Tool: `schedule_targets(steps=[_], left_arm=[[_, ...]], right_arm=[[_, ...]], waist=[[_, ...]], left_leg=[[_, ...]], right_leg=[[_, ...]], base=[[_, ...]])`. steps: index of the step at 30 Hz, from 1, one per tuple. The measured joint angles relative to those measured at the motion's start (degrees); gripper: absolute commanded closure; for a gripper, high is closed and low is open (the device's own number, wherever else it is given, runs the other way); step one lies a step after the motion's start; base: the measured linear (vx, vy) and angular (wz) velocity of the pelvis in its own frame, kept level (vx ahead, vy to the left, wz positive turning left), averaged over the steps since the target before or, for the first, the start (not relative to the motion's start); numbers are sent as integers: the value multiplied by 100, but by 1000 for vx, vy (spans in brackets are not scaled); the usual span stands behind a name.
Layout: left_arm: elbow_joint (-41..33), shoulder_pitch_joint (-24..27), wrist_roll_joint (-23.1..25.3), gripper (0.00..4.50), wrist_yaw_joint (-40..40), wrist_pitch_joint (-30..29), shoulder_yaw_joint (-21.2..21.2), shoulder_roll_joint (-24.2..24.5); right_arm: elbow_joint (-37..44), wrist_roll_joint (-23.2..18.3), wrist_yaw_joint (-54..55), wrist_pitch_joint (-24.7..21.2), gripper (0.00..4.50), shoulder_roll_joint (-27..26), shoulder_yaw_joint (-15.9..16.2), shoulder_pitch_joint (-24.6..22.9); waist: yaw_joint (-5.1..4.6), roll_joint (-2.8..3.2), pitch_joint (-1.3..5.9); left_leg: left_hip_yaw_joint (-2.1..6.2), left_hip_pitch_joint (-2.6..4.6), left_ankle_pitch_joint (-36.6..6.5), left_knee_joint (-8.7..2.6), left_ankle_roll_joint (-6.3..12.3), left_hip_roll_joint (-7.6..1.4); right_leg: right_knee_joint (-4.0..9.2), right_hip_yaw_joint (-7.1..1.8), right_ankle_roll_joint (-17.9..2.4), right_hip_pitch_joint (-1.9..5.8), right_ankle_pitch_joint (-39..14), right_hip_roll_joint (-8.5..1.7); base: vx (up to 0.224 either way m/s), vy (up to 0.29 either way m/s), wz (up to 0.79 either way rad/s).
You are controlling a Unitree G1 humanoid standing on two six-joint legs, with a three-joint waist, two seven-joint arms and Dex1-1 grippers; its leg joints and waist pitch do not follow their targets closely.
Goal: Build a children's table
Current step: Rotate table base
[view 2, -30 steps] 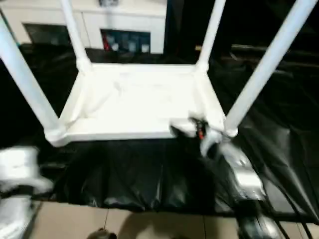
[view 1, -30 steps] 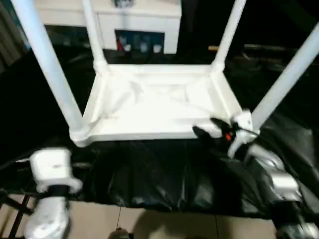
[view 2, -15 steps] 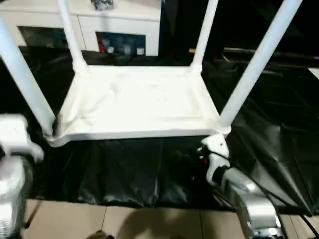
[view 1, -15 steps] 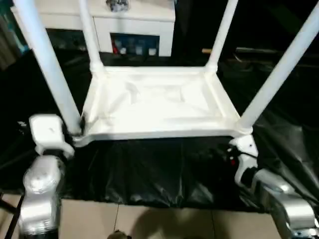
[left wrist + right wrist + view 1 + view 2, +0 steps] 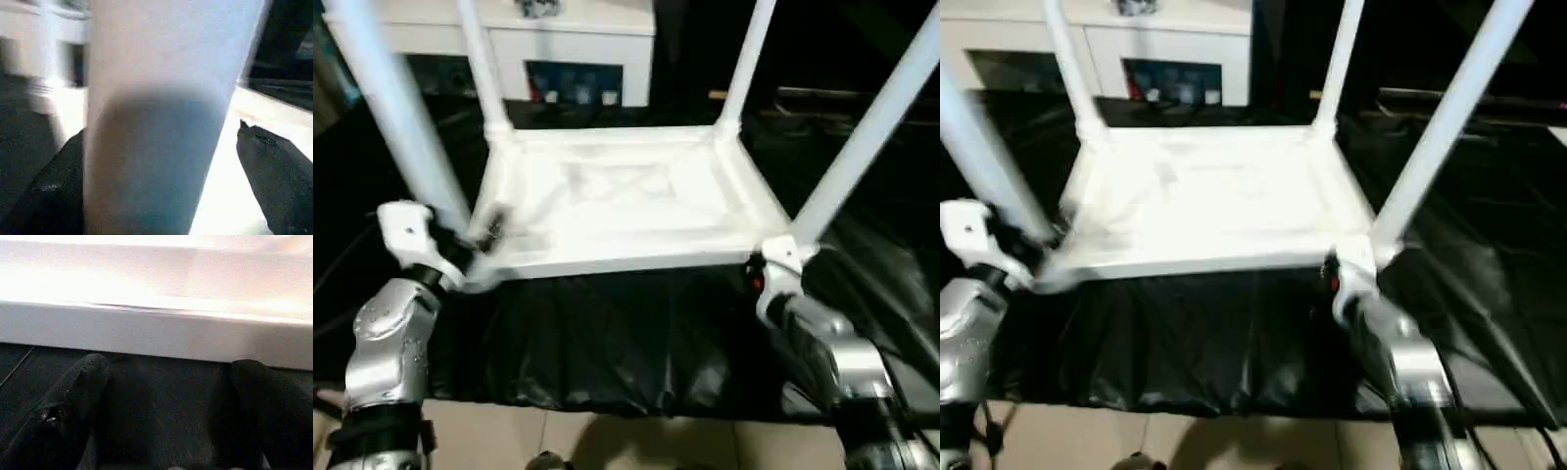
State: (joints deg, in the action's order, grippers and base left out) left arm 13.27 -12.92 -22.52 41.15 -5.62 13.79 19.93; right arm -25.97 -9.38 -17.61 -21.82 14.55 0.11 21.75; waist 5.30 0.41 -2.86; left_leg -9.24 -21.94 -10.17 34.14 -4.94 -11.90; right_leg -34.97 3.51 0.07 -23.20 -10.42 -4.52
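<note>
1. The children's table [image 5: 626, 196] lies upside down on a black plastic sheet [image 5: 636, 333], its square top flat on the sheet and its ribbed underside facing up. All four legs stand in their corner sockets, so assembly looks nearly done; judging by how things lie, the step in hand is taking hold of the table to seat the legs or to turn it upright.

2. A white cabinet [image 5: 558, 39] stands beyond the table's far edge, well apart from it.

3. The near-left leg [image 5: 396, 108] rises from the table's near-left corner. The left gripper [image 5: 166, 181] straddles this leg low down, close to the socket; its two black fingers [image 5: 274, 176] stand wide apart on either side of the leg, not pinching it.

4. The right gripper [image 5: 166, 406] sits at the table's near-right corner, just below the base of the near-right leg [image 5: 862, 137]. Its fingers [image 5: 63, 406] are spread wide over the sheet, close before the table's near rim [image 5: 156, 333], holding nothing.

5. The next move, as I judge it, calls for closing the left fingers on the leg and bringing the right fingers onto the rim before any lift; an uneven hold could tip the table or work a leg loose.
</note>
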Motion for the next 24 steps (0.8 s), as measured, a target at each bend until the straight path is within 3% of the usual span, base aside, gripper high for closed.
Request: schedule_targets(steps=[4, 8, 14, 18, 22, 24], left_arm=[[-265, 161, -454, 0, 762, -569, -307, 124], [-1038, 464, -1169, 0, 1577, -1564, -747, 441], [-1905, 679, -1503, 0, 1799, -2040, -1456, 177], [-2289, 781, -1498, 0, 1634, -2064, -1919, -237], [-2316, 760, -1377, 0, 1451, -2027, -2148, -523], [-2190, 622, -1141, 0, 1251, -1871, -2251, -709]], right_arm=[[-477, 105, 17, 206, 5, -30, 55, 289], [-1179, 275, -8, 605, 5, -136, 94, 626], [-1614, 399, -15, 885, 5, -420, 205, 862], [-2029, 503, -20, 1087, 5, -655, 258, 1109], [-2402, 570, -27, 1296, 5, -869, 279, 1324], [-2633, 666, -38, 1368, 5, -983, 322, 1495]], waist=[[3, 12, -4], [-52, 10, -4], [-245, 1, -8], [-360, -112, -11], [-393, -160, -11], [-392, -223, -11]], left_leg=[[-23, 7, 0, 0, 0, -5], [-46, 53, 0, 0, 0, -6], [-48, 88, -1, -5, 0, -6], [-51, 89, -1, -33, -2, -6], [-53, 99, -1, -38, -5, -4], [-53, 97, -1, -45, -5, -5]], right_leg=[[-9, -1, -2, 1, 1, -5], [-27, -28, -7, 13, 4, -5], [-34, -66, 6, 16, -1, 8], [-42, -84, 9, 8, -2, 27], [-43, -87, 7, -2, -1, 32], [-44, -86, 6, -8, 0, 35]], base=[[0, 0, 0], [0, 0, 0], [0, 0, 0], [0, 0, 0], [0, 0, 0], [0, 0, 0]])
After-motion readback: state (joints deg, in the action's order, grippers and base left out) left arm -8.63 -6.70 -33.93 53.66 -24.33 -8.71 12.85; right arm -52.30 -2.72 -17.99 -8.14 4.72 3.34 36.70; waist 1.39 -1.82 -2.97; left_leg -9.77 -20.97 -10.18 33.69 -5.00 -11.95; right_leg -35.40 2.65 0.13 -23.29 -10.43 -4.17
